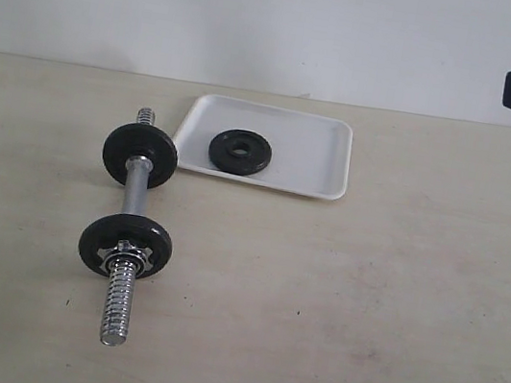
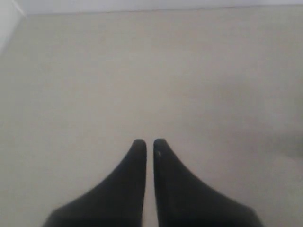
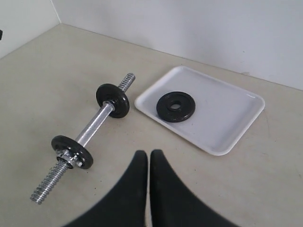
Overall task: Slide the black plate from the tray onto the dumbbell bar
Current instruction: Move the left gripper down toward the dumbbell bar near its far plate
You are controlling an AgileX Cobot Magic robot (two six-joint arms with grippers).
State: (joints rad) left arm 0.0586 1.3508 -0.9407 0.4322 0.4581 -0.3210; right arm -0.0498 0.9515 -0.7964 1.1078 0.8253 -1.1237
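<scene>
Black metal, the black plate (image 1: 240,153) lies flat in the white tray (image 1: 310,152), toward its 9 o'clock side in the exterior view, and the tray stands at about 1 o'clock from the dumbbell bar (image 1: 135,190) on the beige table (image 1: 365,296). The right wrist view shows these three things too, well apart from the right gripper (image 3: 148,153), whose jaws are closed on nothing. Only the left wrist view shows the left gripper (image 2: 147,142), also closed and empty, above bare table.
</scene>
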